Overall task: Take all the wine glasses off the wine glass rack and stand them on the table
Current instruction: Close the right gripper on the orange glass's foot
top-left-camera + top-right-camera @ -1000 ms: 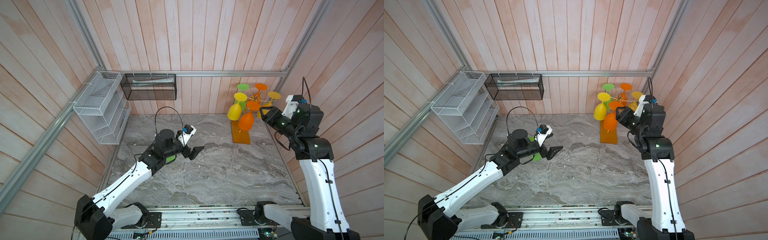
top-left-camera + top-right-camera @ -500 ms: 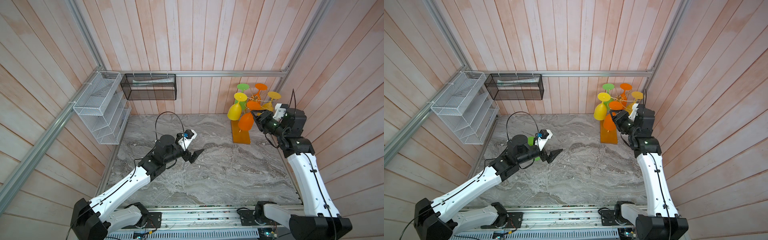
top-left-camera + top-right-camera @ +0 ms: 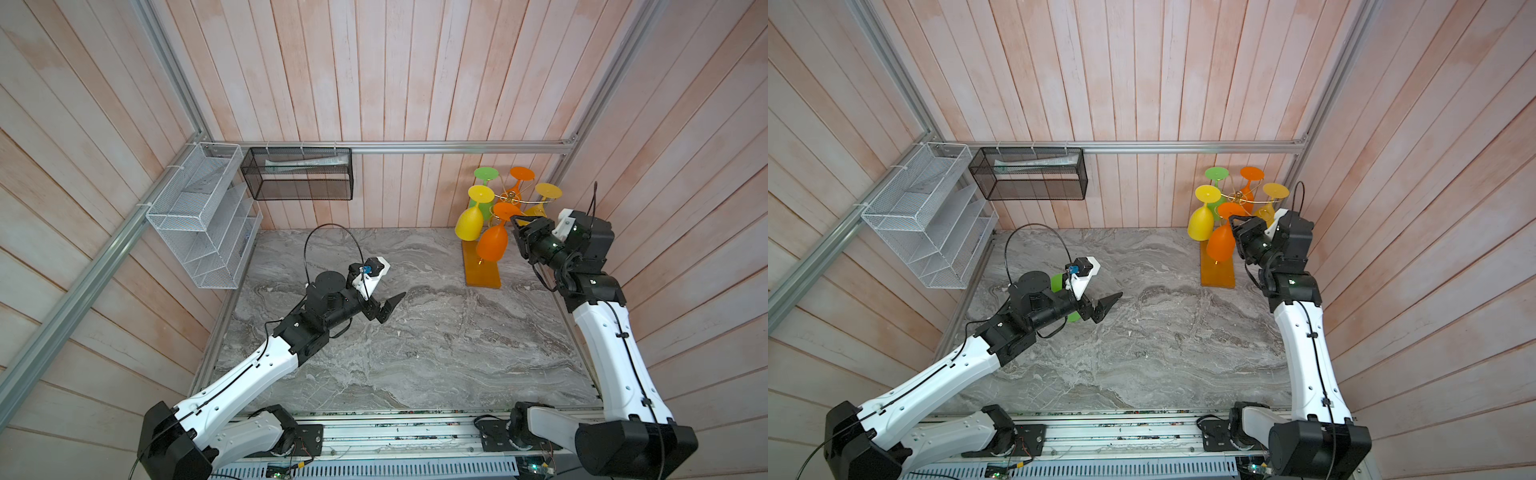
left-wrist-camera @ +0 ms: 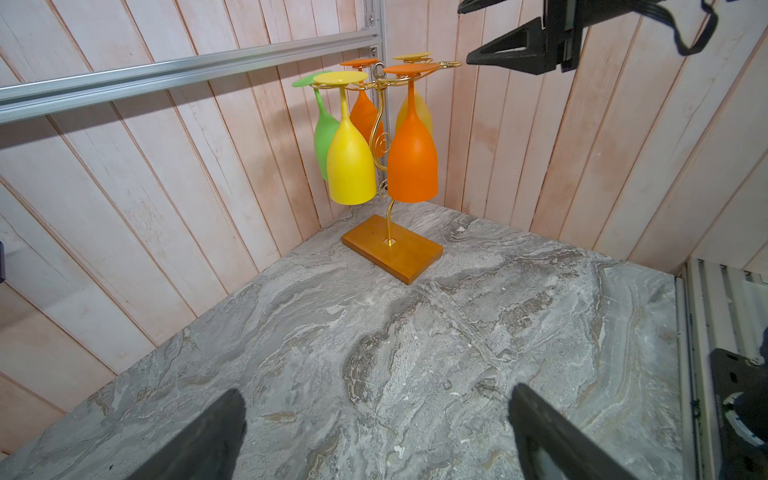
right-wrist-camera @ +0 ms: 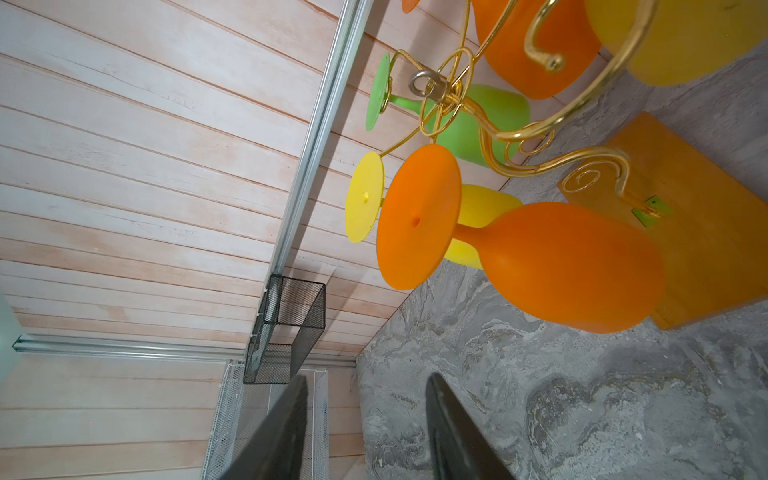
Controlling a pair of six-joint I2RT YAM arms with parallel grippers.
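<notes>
Matt wine glass (image 5: pixel 569 266), glossy wooden base (image 4: pixel 395 251)

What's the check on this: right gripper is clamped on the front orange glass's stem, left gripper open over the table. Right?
Not clamped. The right gripper is open, with nothing between its fingers, just short of the front orange glass, which hangs on the wine glass rack untouched; the right wrist view shows it. The left gripper is open over the table, as stated.

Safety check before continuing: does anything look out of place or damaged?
Nothing spilled or broken; the gold wire wine glass rack on its orange-brown wooden base stands upright. One oddity: a green object shows beneath the white left arm, mostly hidden, unidentifiable.
</notes>
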